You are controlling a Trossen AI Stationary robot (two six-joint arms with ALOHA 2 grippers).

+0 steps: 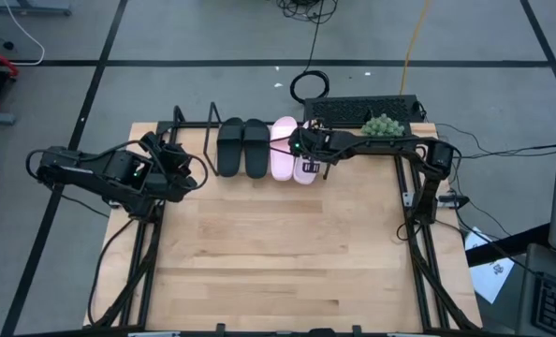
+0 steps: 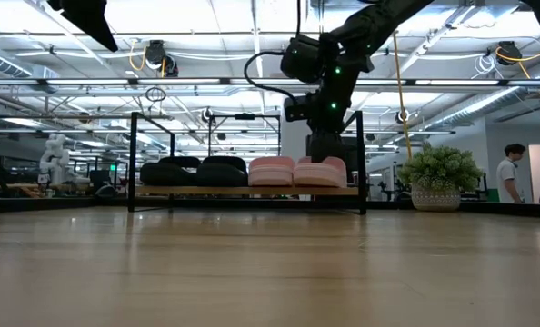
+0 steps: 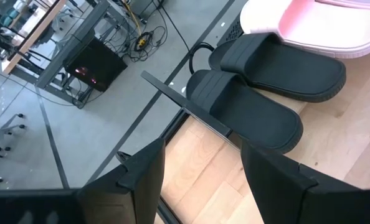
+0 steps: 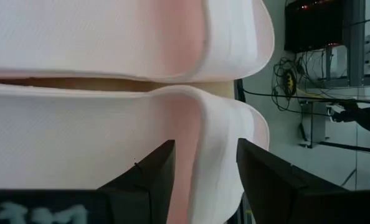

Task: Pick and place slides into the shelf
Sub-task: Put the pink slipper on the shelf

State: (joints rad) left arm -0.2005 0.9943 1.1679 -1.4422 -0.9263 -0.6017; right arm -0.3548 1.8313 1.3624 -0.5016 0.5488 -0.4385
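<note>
All the slides stand side by side on the shelf point(image 2: 197, 191): the black pair point(image 1: 243, 147) to the left, the pale pink pair point(image 1: 284, 148) to the right. My right gripper point(image 1: 308, 150) is open, just above the right-hand pink slide point(image 4: 98, 162). It points down, one finger over the footbed and one over the strap point(image 4: 225, 124). I cannot tell whether it touches the slide. My left gripper point(image 1: 180, 161) is open and waits left of the shelf, facing the black slides point(image 3: 260, 93).
A small potted plant point(image 2: 438, 177) and a black crate point(image 1: 362, 110) stand at the table's far right, behind my right arm. The shelf's wire frame point(image 1: 192, 124) has no free stretch left of the black pair. A person point(image 2: 511, 177) stands in the room beyond.
</note>
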